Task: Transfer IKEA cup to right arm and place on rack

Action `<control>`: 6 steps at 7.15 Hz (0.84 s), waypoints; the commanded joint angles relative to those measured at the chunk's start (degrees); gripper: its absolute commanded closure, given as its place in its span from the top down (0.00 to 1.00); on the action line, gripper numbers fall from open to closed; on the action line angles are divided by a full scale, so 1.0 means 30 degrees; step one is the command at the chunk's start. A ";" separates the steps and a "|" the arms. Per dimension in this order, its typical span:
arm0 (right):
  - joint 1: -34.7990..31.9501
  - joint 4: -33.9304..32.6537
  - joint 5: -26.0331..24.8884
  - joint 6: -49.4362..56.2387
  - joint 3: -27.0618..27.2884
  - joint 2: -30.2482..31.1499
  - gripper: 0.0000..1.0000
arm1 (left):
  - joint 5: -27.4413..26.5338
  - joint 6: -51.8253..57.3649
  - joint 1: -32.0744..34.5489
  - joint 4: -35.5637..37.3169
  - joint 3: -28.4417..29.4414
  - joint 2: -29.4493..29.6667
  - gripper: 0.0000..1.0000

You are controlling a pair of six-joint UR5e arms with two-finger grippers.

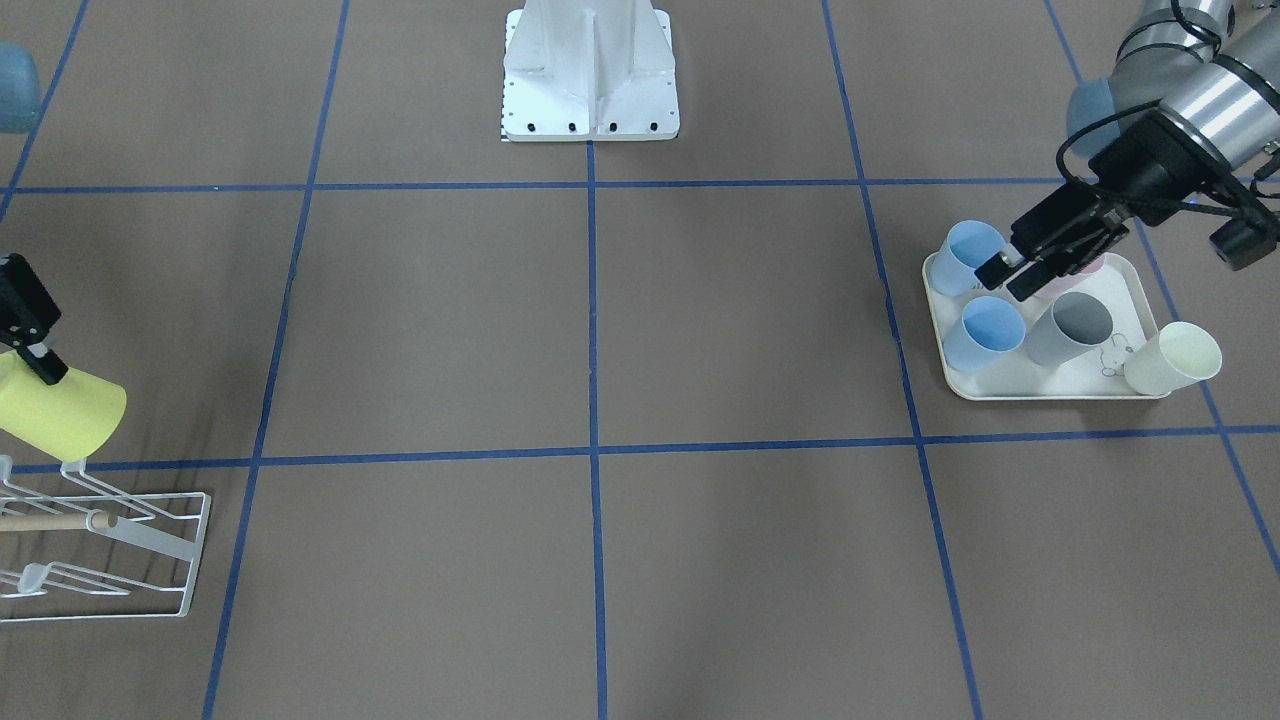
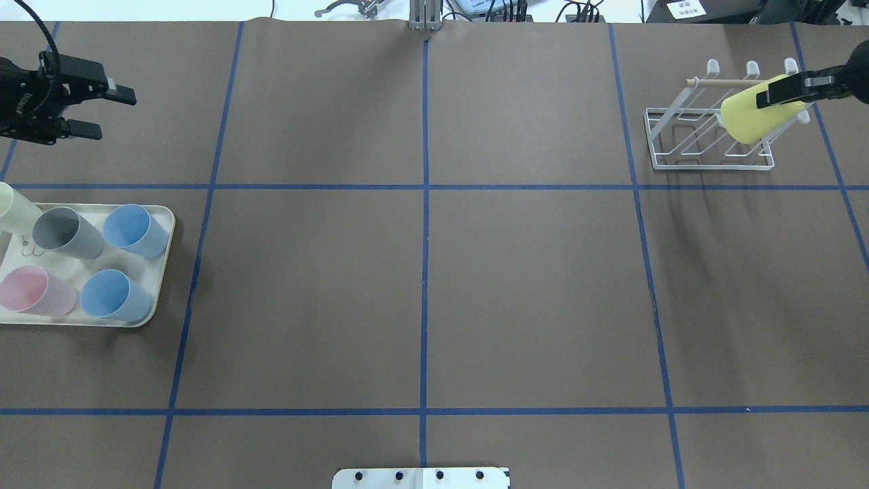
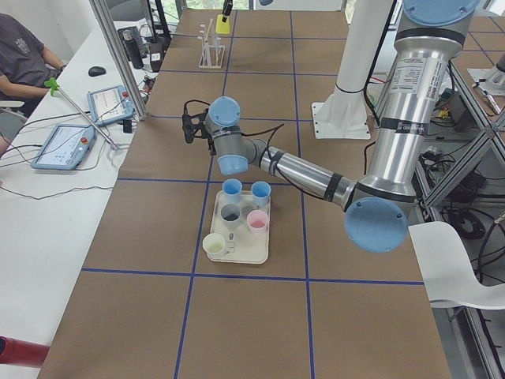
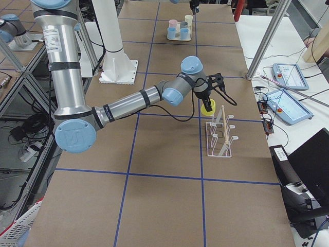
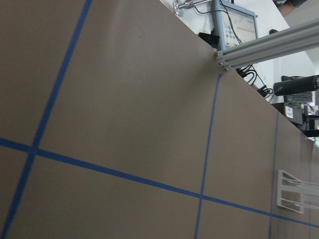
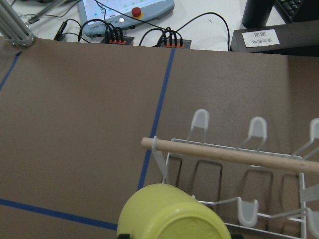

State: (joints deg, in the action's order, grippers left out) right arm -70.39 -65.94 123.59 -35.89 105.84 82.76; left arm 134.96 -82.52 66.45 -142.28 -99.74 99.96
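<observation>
The right fingers (image 2: 787, 94) clamp a pale yellow plastic cup (image 2: 750, 117) tilted over the low white wire rack (image 2: 679, 146), while the left fingers (image 2: 119, 92) hang apart above the brown worktop (image 2: 529, 292)

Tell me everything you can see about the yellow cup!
The yellow cup is plain and pale yellow. It looks smooth like plastic, and its mouth is wider than its closed base. The right gripper holds it up in the air by the base end. The cup is tilted, with its mouth pointing down and away, over the white wire rack near the wooden dowel. I cannot tell whether it touches a prong.
</observation>
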 commanded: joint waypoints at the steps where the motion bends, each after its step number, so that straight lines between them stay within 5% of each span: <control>1: 0.0142 -0.1223 -0.0034 0.0714 -0.0208 -0.0165 0.18 | -0.0016 0.0963 0.0320 0.0785 -0.0238 -0.0270 1.00; 6: 0.0760 -0.1281 -0.0124 0.0714 -0.1382 -0.1190 0.18 | 0.0013 0.0963 0.0321 0.0756 -0.0707 -0.0887 1.00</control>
State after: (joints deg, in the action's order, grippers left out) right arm -68.17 -69.77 123.20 -33.78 102.00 79.41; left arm 135.00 -79.63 67.44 -139.97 -101.50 97.74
